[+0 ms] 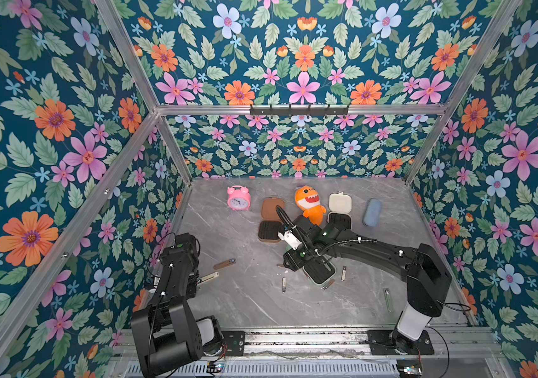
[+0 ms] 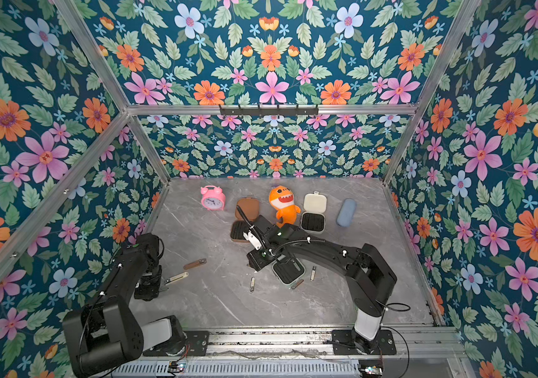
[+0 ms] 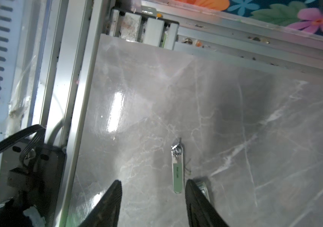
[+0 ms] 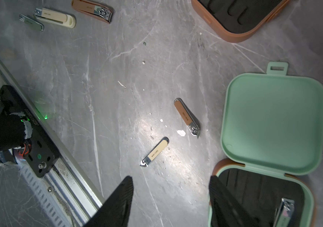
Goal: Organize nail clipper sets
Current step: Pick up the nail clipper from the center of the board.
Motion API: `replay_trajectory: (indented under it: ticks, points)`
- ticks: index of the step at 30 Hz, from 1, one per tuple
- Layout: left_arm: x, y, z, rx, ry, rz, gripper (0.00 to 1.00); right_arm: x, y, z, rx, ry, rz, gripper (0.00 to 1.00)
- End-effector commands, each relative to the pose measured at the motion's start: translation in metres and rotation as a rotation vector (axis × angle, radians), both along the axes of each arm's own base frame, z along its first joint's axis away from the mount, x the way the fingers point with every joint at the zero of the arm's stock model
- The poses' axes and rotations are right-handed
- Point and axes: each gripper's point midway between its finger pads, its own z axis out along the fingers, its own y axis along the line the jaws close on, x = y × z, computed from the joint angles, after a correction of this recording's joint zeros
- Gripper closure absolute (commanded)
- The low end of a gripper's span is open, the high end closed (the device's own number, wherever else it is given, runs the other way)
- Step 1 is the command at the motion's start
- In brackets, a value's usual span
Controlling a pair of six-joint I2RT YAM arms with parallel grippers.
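- Right gripper (image 4: 170, 177): we see the jaws standing wide with nothing between them, above the grey marble-patterned table (image 4: 78, 68).
- Beside one finger is the open mint green case (image 4: 274, 121), lid lying flat, with a metal clipper (image 4: 284, 212) on its black insert.
- Just ahead lie the cream clipper (image 4: 155, 151) and the brown clipper (image 4: 187, 117), both printed "MANICURE", with white crumbs around them.
- Farther ahead is the open brown case (image 4: 233, 37).
- Left gripper (image 3: 153, 181): jaws apart and empty. The green clipper (image 3: 177, 173) lies on the table just ahead, nearer one finger. We cannot read its print.
- Room: floral walls (image 1: 294, 65) and an aluminium frame (image 1: 294, 109).
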Motion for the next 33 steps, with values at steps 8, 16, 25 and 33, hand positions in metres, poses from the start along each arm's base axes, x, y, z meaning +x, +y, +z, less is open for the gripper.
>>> replay_trajectory:
  ticks: [8, 16, 25, 33]
  points:
    - [0.017, 0.009, -0.028, -0.049, -0.061, -0.031, 0.62, -0.015, 0.012, -0.009, -0.038, 0.038, 0.048, 0.37]
    - [0.033, 0.016, -0.026, -0.033, -0.091, -0.066, 0.6, -0.018, 0.019, -0.012, -0.049, 0.047, 0.05, 0.38]
    - [0.028, 0.008, -0.042, -0.075, -0.073, -0.055, 0.65, -0.016, 0.017, -0.012, -0.066, 0.031, 0.055, 0.38]
    - [0.025, 0.004, -0.058, -0.101, -0.065, -0.05, 0.69, -0.015, 0.017, -0.013, -0.066, 0.034, 0.052, 0.38]
